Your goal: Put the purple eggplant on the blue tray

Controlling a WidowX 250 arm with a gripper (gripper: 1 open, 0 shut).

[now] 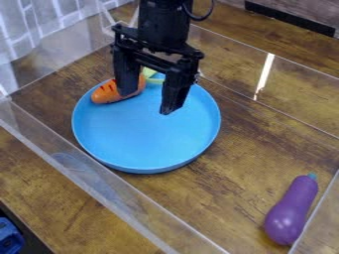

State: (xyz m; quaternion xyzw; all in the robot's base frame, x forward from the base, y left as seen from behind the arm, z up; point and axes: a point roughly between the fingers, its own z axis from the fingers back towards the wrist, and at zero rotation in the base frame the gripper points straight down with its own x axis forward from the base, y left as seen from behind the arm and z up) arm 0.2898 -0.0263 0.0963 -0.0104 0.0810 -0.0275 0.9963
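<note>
Gripper: hanging over the blue tray's far rim, fingers released, grasping nothing.
Purple eggplant: lying near table's front-right corner.
Progress: pick and placement both pending.

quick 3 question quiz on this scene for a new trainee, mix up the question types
1. True or false: the eggplant already lies on the blue tray.
2. What lies at the tray's far left rim, partly behind the gripper? A) carrot B) banana C) spoon
3. Fill in: the gripper's fingers are ____ and hold nothing.

Key: 1 false, it lies on the wooden table at the lower right, apart from the tray. 2 A, the carrot. 3 open.
</note>
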